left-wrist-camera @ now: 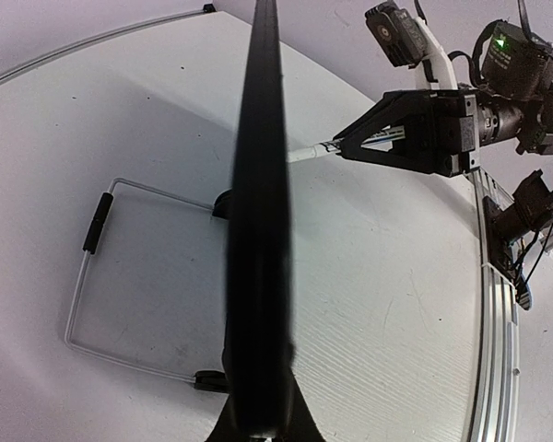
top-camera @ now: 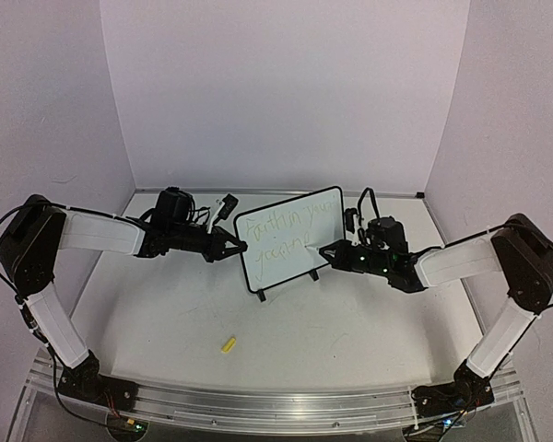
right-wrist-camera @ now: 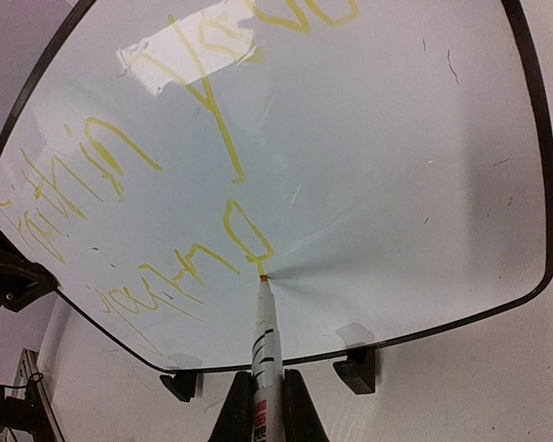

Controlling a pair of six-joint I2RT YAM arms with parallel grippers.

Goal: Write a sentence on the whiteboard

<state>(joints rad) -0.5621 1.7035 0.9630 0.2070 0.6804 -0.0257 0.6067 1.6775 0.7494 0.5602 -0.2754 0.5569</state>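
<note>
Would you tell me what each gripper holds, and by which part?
The left gripper clamps the whiteboard by its left edge; the right gripper grips the marker by its barrel.

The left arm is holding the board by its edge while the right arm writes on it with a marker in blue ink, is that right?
One thing is off: the writing is yellow, not blue, as the right wrist view shows. The rest stands: the left jaws grip the edge of the board and the right jaws hold the marker, its tip on the board.
</note>
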